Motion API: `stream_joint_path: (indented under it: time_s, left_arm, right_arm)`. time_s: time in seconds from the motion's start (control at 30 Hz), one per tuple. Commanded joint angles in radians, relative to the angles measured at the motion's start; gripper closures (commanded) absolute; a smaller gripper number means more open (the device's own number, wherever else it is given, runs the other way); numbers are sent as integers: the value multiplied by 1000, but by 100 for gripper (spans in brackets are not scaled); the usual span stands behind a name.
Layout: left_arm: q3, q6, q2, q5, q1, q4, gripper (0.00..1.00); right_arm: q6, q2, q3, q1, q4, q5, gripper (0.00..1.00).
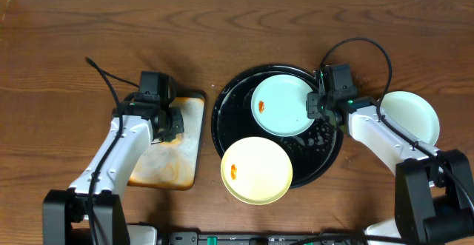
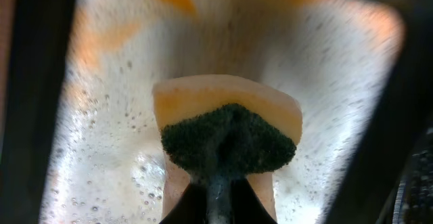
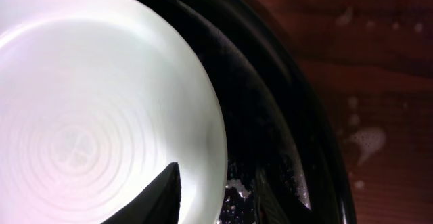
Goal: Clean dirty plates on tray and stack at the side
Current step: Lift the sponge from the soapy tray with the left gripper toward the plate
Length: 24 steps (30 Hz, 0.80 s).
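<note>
**Sponge loaded on the left, plate rim straddled on the right**

The left gripper (image 1: 169, 123) is closed tight on a sponge (image 2: 226, 126), green scrub side toward the camera. It holds the sponge just above the foamy, orange-stained small tray (image 1: 167, 167). That spot makes sense as a place to soak the sponge in suds before it goes to a plate.

The right gripper (image 1: 315, 106) sits at the right edge of the blue plate (image 1: 285, 101). This plate lies in the back half of the black tray (image 1: 326, 145). In the wrist view one finger lies over the plate (image 3: 101, 95) and the other over the wet tray floor (image 3: 270, 116), so the rim runs between them. The jaws stand part open; I cannot tell whether they pinch the rim. The position suits steadying or lifting the plate for scrubbing. An orange smear (image 1: 261, 106) marks its left side.

The yellow plate (image 1: 259, 163) rests on the tray's front rim, overhanging it, with its own smear (image 1: 234, 172). A third plate (image 1: 411, 112) lies on the table (image 1: 59, 52) to the right of the tray. It shows no stain, so it is probably the start of the stack.
</note>
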Motion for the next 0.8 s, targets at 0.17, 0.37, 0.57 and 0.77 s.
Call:
stream_joint_path:
  time_s: [0.17,0.37,0.57,0.77]
  left_arm:
    - [-21,25,86,2,-5,46,93]
    - [-21,13,158,3,-5,6,93]
    - [-18,5,158,3,-5,-46,92]
    - [88,5,122,15,-5,-129,93]
  right_arm:
    - [-14,-5,0,-6,-18,-14,66]
    - [-14,-5,0,-6,-44,-14,67]
    - [-14,-5,0,-6,-45,-14,67]
    - [-14,-5,0,-6,-45,-15,67]
